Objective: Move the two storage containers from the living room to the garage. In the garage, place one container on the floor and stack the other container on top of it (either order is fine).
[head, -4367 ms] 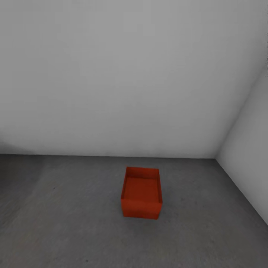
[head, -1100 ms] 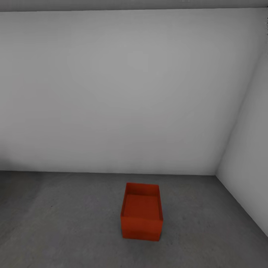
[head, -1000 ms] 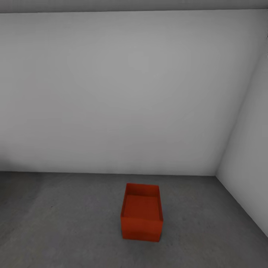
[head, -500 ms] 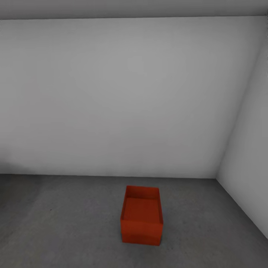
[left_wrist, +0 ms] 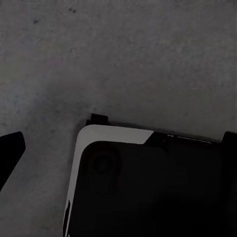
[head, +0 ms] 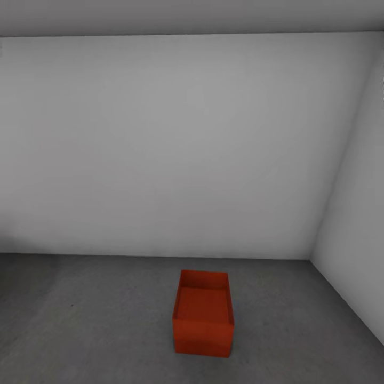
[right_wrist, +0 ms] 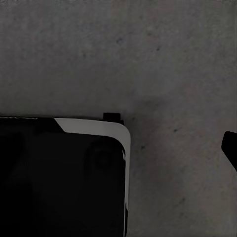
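Head view shows 1 storage container point(head: 203, 313) standing upright on the garage floor point(head: 96, 320), near the corner where the back wall point(head: 176, 149) meets the right-hand wall point(head: 357, 224), but apart from both. Against the pictures from the last few seconds, the whole scene has slid downward in the frame: the container sits lower, more wall is seen, and a strip of ceiling point(head: 186, 16) has come in at the top edge. The wall-floor line has dropped by a like amount, so this is judged a raising or tilting of the camera — not a move of the container, which keeps its place on the floor relative to the corner. For the task, 1 bin appears already set down with its open top free, and stacking is not yet done; it is judged that the robot is straightening up after the placement or preparing to leave for the other bin, though this cannot be confirmed. Nothing is seen inside the container, though its near wall hides part of the bottom. The wrist views look down on speckled concrete and a dark, white-edged body point(left_wrist: 148, 182) — likely the robot's own base, cut off at the frame edges. A dark wedge point(left_wrist: 10, 153) at 1 edge of the left wrist view and a smaller one point(right_wrist: 231, 148) in the right wrist view may be fingertips, but too little is shown; whether either gripper is released or clenched cannot be told.
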### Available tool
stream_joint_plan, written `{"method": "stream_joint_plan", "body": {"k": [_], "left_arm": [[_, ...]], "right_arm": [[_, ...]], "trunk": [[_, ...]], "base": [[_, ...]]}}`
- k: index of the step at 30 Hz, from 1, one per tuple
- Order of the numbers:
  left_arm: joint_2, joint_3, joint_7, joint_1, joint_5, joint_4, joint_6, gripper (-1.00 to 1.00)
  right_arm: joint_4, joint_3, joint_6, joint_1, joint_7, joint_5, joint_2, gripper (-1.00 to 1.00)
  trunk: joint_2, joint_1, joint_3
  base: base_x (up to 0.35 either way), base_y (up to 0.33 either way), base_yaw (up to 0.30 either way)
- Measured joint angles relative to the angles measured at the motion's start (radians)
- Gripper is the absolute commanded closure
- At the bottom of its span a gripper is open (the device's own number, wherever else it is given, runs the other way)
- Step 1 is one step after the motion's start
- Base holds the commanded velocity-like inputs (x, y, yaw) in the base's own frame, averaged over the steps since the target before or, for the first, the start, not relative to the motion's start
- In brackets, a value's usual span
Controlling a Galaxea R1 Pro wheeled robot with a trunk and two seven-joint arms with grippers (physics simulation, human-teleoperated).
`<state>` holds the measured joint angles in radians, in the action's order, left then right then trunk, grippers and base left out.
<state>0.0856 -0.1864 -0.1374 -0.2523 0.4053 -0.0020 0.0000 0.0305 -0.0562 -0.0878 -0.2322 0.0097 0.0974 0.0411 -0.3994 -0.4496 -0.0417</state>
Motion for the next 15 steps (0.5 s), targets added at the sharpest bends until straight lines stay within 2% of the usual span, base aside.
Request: {"method": "stream_joint_plan", "body": {"k": [15], "left_arm": [[0.0, 0.0, 0.003, 0.001, 0.0, 0.0, -0.005, -1.0]], "right_arm": [[0.0, 0.0, 0.001, 0.0, 0.0, 0.0, 0.0, -1.0]], "trunk": [[0.0, 0.0, -0.024]], "base": [[0.0, 0.0, 0.0]]}}
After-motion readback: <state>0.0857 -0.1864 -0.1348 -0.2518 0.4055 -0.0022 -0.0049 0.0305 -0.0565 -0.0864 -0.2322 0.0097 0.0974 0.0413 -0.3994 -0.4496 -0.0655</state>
